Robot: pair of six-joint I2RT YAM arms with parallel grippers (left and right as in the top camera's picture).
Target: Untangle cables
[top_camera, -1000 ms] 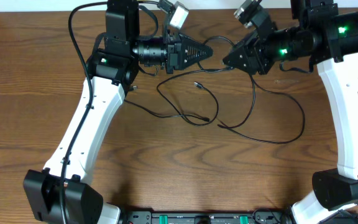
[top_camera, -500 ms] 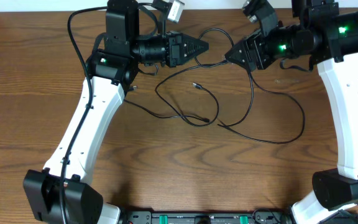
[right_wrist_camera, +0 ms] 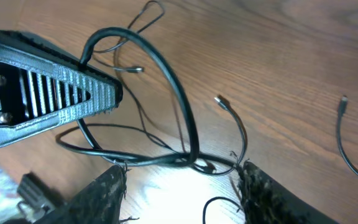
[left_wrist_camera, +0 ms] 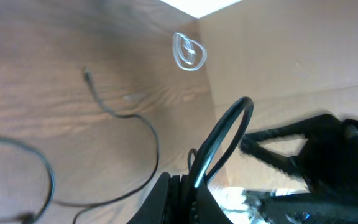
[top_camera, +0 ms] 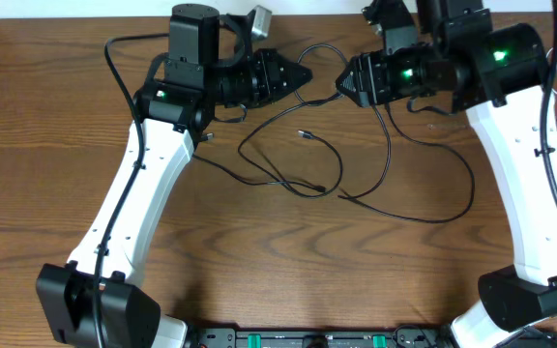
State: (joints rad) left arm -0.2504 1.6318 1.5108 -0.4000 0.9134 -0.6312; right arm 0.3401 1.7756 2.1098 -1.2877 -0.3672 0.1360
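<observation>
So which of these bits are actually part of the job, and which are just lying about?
Job: black cables, one pinched in the left fingers; white cable coiled further off.
Just there: wooden table; thick wires fixed to the arms.

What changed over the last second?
Left fingers and right fingers both shifted toward the table's far edge and leftward, the left more. Left stay shut on the black cable; right are open, cable between them. Loose cable loops unchanged.
</observation>
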